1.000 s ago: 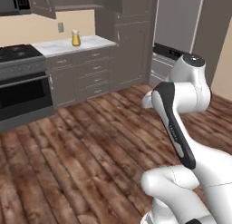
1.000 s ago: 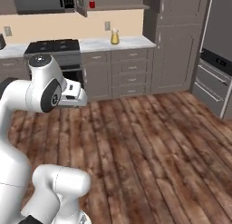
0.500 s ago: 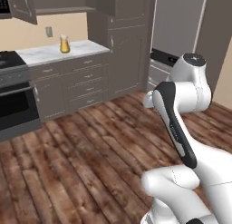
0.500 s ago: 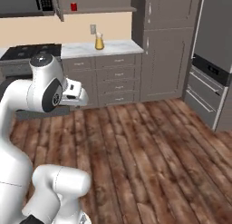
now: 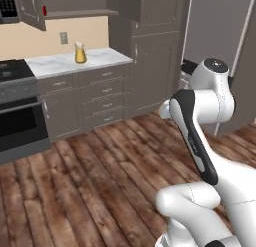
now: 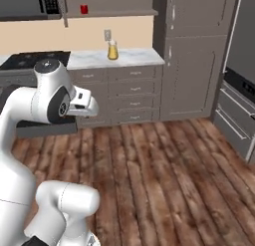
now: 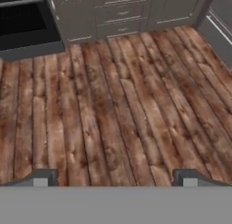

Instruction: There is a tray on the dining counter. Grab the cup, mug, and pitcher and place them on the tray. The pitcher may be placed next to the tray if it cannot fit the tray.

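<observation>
The pitcher [image 5: 80, 52], clear glass with orange-yellow liquid, stands upright on a short white marble surface [image 5: 70, 63] at about 11 o'clock in the left base view and about 12 o'clock in the right base view [image 6: 113, 50]. Behind it a wall outlet [image 5: 63, 37] sits on the beige backsplash. Below the surface run grey drawer fronts [image 5: 102, 90] with small bar handles.

A small red mug [image 6: 84, 9] sits on the shelf of an open upper cabinet, up and to the left of the pitcher; in the left base view it shows at the shelf's left end [image 5: 44, 11].

A black stove [image 5: 17, 111] with a dark oven door adjoins the surface on its left side. To the right of the drawers stands a tall grey pantry cabinet [image 6: 190, 56], and beyond it, at 3 o'clock in the right base view, stainless appliance fronts [image 6: 239, 95].

The floor [image 7: 113, 105] is dark, worn wood planking, and the robot's arm stands over it well apart from the cabinets.

The claw [image 7: 113, 177] hangs above the bare planks with its two fingertips [image 7: 41, 177] spread wide apart, nothing between them.
</observation>
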You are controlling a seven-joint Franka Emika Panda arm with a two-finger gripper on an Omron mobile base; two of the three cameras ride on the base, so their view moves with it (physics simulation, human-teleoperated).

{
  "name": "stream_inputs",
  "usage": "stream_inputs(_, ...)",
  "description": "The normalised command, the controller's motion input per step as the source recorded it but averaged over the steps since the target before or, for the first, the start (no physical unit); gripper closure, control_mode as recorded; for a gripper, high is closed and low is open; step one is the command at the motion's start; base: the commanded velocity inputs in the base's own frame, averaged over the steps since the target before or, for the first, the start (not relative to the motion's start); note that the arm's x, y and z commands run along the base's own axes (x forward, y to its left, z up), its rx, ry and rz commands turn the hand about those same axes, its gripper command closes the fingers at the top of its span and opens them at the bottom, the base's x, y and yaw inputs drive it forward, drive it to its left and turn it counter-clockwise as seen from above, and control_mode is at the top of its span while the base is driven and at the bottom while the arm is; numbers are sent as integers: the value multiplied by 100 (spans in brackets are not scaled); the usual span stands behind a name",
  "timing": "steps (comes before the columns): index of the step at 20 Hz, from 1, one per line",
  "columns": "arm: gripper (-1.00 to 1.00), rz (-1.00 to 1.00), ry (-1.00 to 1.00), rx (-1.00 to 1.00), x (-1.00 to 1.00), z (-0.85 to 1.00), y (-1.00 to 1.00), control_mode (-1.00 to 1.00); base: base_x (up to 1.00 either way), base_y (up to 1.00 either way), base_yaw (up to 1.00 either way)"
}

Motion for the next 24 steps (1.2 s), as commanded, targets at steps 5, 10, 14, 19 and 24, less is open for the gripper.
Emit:
stream_inputs(5, -100, 0, 0, 0, 0, 0, 0, 100, 84, -10, 30)
stream_inputs(10, -100, 0, 0, 0, 0, 0, 0, 100, 78, -32, 39)
stream_inputs(14, -100, 0, 0, 0, 0, 0, 0, 100, 62, -32, 16)
stream_inputs(19, -100, 0, 0, 0, 0, 0, 0, 100, 77, -54, 7)
stream_inputs(24, -100, 0, 0, 0, 0, 0, 0, 100, 87, -64, 2)
